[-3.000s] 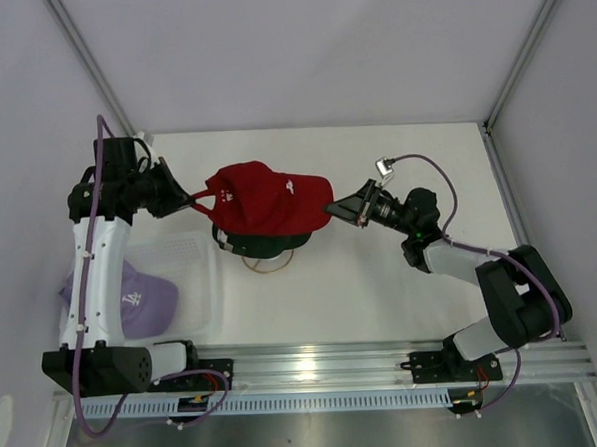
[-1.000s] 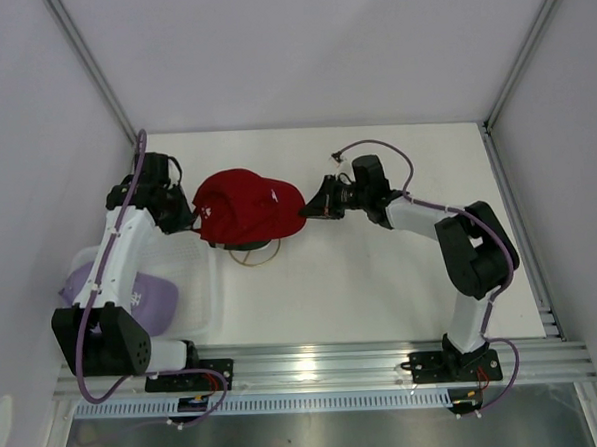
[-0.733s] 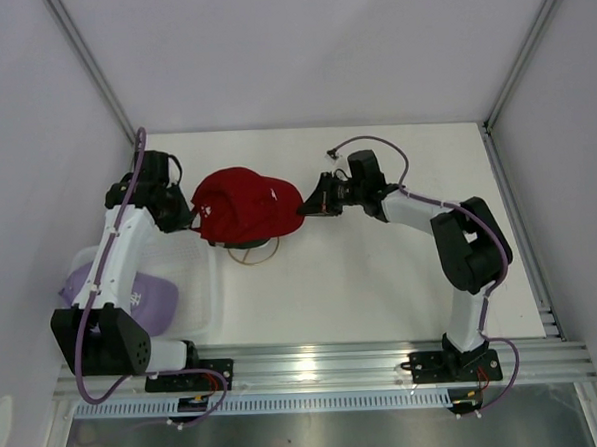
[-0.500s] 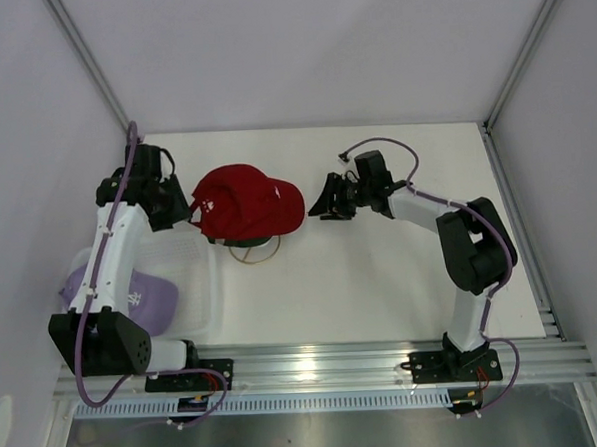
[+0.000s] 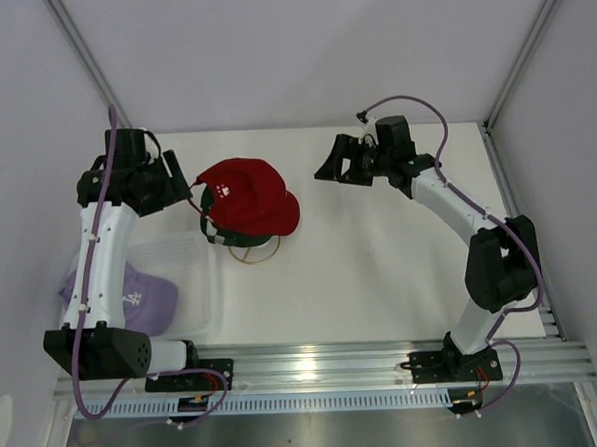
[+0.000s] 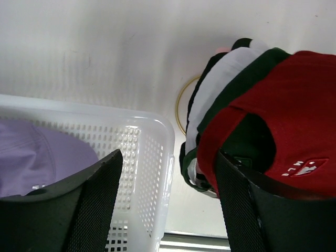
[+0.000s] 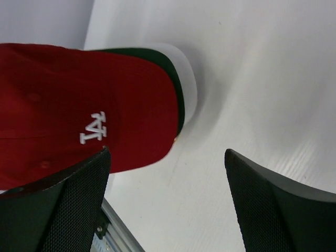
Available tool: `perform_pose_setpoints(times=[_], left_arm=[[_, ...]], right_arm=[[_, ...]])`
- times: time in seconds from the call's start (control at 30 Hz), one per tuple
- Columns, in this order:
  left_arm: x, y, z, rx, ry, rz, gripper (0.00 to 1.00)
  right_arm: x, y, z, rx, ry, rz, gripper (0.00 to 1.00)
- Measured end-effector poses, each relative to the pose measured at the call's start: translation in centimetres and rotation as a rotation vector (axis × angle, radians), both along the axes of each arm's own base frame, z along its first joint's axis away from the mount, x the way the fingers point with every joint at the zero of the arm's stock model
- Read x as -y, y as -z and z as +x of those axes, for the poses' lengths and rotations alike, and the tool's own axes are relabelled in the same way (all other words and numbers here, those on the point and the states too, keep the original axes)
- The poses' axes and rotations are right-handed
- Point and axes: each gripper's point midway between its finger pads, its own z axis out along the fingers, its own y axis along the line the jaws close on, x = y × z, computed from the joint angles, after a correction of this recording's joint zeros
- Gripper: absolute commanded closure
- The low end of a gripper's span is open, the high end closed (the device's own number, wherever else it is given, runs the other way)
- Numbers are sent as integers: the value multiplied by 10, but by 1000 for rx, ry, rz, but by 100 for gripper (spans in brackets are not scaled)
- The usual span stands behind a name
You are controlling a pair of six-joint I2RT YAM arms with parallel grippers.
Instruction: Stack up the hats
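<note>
As recorded from overhead and from both wrists, showed a red fabric baseball cap with white embroidered lettering (image 5: 247, 191) seated on top of the pile at the table's left-centre. Revealed beneath it, in the left wrist view, a dark green fabric cap (image 6: 244, 79), then a white fabric cap (image 6: 215, 89), then a black fabric cap (image 6: 195, 105), with the edges fanned. Set the whole pile over a thin gold wire ring (image 5: 252, 254) on the white tabletop (image 5: 381, 269).

Caught the left gripper (image 5: 179, 187) with fingers spread and nothing between them, just beside the strap end of the red cap. Caught the right gripper (image 5: 326, 169) likewise spread and empty, near the brim side but not touching it.

Read as the interval between placements: red cap on, last cap not yet fetched. Left a lavender fabric cap with a white logo (image 5: 140, 297) lying in a white perforated plastic basket (image 5: 212, 288) by the left arm's base, apart from the pile.

Called next, in all likelihood, for the left gripper to swing over the basket, come down on the lavender cap's crown or brim, and pinch the fabric without snagging the mesh. Called then for a lift over the basket wall and a drop with brim aligned to the red brim. Could not tell whether any further cap lay under the black one.
</note>
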Motion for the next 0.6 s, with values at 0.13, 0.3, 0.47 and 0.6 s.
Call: perform_pose_setpoints(times=[0.13,0.3,0.47,0.6], left_arm=[[7,-2,2,8,30,-33,29],[15,0,7,12,57,-67,31],[19,8,20,0,63,-92,41],[21,24,32,-36,45,-82,60]], right_arm=[[-8,-19,13,50,-19,30,13],[-21,7,21,5,-41,23,13],[-35,33,19,-50,-66,3,13],[-44,39,20,-70,-71,9,13]])
